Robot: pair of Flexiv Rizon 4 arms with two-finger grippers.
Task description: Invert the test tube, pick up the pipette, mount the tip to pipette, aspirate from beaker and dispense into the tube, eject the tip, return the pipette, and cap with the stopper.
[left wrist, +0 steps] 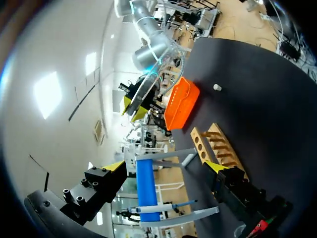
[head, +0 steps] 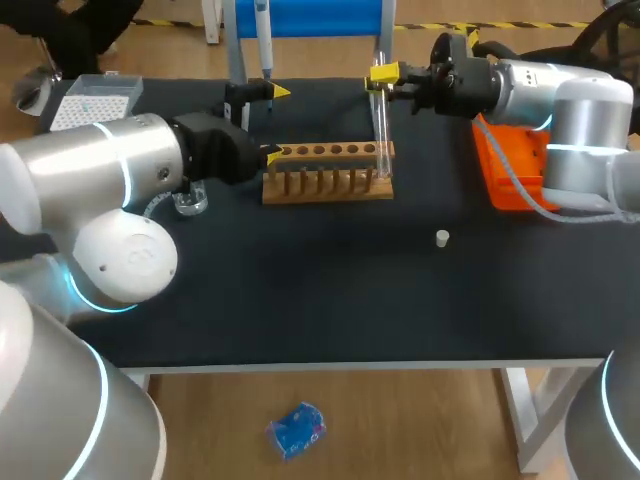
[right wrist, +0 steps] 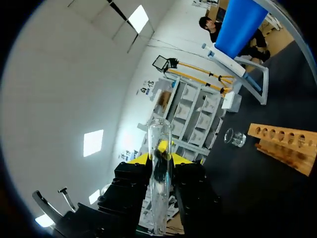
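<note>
**Head view: test tube upright at the rack's right end**

The test tube (head: 381, 130) has its long axis vertical, with its lower end at the right end of the rack (head: 330, 172). Whether it is seated in a hole cannot be told. The right tool (head: 385, 78) is clenched on its upper part. The left tool (head: 276, 122) is released and empty at the rack's left end, so inversion likely falls to the right arm.

Left gripper (head: 274, 122) spread wide, right gripper (head: 383, 76) clamped narrow, both wrists level, inward-pointing.

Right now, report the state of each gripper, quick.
Left gripper: open, holding nothing.
Right gripper: closed on the test tube.
</note>
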